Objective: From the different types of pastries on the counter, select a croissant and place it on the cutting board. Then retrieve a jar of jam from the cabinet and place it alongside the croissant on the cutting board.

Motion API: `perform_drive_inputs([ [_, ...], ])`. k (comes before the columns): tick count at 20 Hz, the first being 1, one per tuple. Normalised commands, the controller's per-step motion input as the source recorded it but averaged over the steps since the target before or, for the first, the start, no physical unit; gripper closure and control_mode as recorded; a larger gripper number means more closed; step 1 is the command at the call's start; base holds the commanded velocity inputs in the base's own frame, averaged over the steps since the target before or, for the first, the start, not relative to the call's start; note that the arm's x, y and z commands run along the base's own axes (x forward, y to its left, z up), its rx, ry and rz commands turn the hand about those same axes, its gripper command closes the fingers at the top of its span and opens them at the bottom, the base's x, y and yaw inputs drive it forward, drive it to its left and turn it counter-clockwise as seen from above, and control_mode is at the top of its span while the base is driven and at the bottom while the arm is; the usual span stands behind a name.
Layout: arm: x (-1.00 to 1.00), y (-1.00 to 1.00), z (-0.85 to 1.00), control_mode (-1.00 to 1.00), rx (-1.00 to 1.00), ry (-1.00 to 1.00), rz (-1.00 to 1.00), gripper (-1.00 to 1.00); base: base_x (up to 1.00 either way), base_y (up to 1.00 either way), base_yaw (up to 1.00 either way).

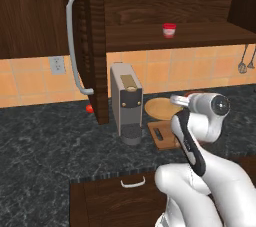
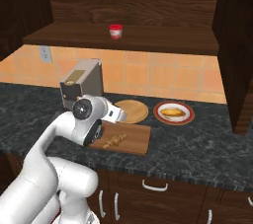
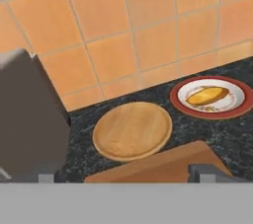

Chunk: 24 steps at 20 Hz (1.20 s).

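Observation:
The red jar of jam (image 1: 169, 30) (image 2: 115, 31) stands on the shelf of the open cabinet (image 1: 95, 46). Below it on the counter (image 2: 197, 149), the golden croissant (image 2: 114, 140) lies on the wooden cutting board (image 2: 136, 141) (image 1: 161, 140) (image 3: 163, 166). My gripper (image 3: 126, 176) (image 2: 121, 116) hovers over the board's back edge, facing the tiled wall. It is open, its fingertips (image 3: 207, 172) wide apart with nothing between them. The pale bun (image 3: 207, 95) (image 2: 173, 113) rests on a red-rimmed plate (image 3: 178, 100).
A grey coffee machine (image 1: 127, 103) (image 2: 81, 82) (image 3: 29, 119) stands left of the board. A round wooden plate (image 3: 132, 130) (image 2: 131, 111) (image 1: 162, 107) lies behind it. The open door with its long grey handle (image 1: 75, 41) juts out at left, a small red ball (image 1: 89, 108) beside it.

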Motion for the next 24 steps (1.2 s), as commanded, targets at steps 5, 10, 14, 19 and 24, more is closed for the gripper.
perform_drive_inputs([
  [5, -0.59, 0.14, 1.0, -1.0, -0.12, -0.43, 0.08, -1.0, 0.0, 0.0, 0.0],
  [10, -0.72, 0.27, 1.0, -1.0, -0.18, -0.28, 0.02, -1.0, 0.0, 0.0, 0.0],
  [14, -0.68, 0.3, 0.98, -1.0, -0.2, -0.01, 0.04, -1.0, 0.0, 0.0, 0.0],
  [19, -0.63, 0.35, 0.68, -1.0, -0.17, 0.18, 0.08, -1.0, 0.0, 0.0, 0.0],
  [24, -0.38, 0.18, 0.69, -1.0, -0.08, 0.27, 0.04, -1.0, 0.0, 0.0, 0.0],
])
